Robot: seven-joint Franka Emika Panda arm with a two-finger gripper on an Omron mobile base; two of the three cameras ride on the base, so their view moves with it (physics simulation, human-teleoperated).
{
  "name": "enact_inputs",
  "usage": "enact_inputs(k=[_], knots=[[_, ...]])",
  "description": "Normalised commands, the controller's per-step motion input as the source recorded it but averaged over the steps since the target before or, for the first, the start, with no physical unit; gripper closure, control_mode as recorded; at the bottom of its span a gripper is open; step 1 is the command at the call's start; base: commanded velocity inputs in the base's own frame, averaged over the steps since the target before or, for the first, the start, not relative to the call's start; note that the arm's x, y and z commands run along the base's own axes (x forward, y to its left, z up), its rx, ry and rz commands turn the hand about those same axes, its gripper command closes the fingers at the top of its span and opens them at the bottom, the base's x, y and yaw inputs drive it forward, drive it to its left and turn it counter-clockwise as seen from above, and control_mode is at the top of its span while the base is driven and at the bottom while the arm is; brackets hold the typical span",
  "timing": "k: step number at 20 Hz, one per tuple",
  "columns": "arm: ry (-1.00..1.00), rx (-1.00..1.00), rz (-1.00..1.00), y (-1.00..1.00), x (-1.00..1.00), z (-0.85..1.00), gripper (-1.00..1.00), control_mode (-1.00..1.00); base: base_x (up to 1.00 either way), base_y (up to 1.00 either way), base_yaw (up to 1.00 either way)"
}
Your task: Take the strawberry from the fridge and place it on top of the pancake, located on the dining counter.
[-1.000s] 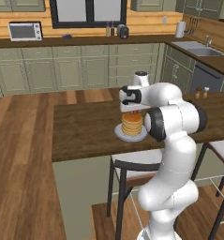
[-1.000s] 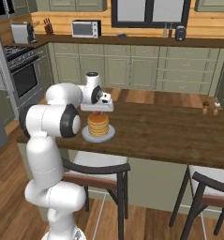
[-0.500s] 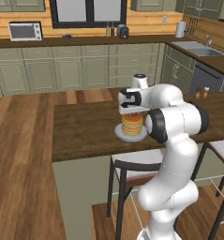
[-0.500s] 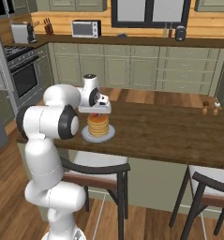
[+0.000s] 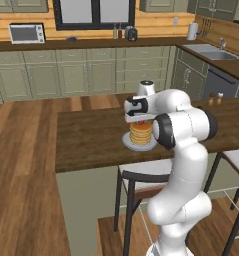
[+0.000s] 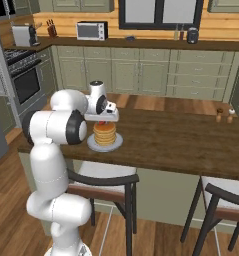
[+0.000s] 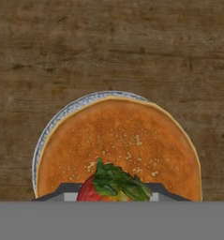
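Observation:
A stack of golden pancake (image 5: 140,133) (image 6: 105,134) (image 7: 123,140) rests on a round white plate (image 5: 127,144) (image 7: 43,140) on the dark wood dining counter (image 5: 86,140) (image 6: 181,145) (image 7: 108,47). Directly above the stack hovers my gripper (image 5: 139,121) (image 6: 104,120) (image 7: 114,194), shut on the red strawberry (image 5: 139,122) (image 7: 108,187) with green leaves. In the hand view the strawberry hangs over the near part of the pancake top. Whether the berry touches the pancake cannot be told. The fridge is partly in view.
Two stools (image 5: 141,177) (image 6: 103,175) (image 6: 221,195) stand at the counter's near side. Salt and pepper shakers (image 5: 215,98) (image 6: 224,115) sit at the far right of the counter. Pale green wall cabinets, a microwave (image 5: 26,33) and a sink (image 5: 213,52) lie beyond.
The gripper with the strawberry has sunk slightly toward the top of the pancake stack. Nothing else has moved.

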Motion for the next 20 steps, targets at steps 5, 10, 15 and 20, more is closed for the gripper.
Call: enact_inputs(k=[5,10,15,20], knots=[[0.00,0.00,0.00,0.00,0.00,-0.27,1.00,-1.00,0.00,0.00,0.00],[0.00,0.00,0.00,0.00,0.00,-0.13,-1.00,-1.00,0.00,0.00,0.00],[0.00,0.00,0.00,0.00,0.00,-0.02,-1.00,-1.00,0.00,0.00,0.00],[-0.02,0.00,0.00,0.00,0.00,0.00,-1.00,-1.00,0.00,0.00,0.00]])
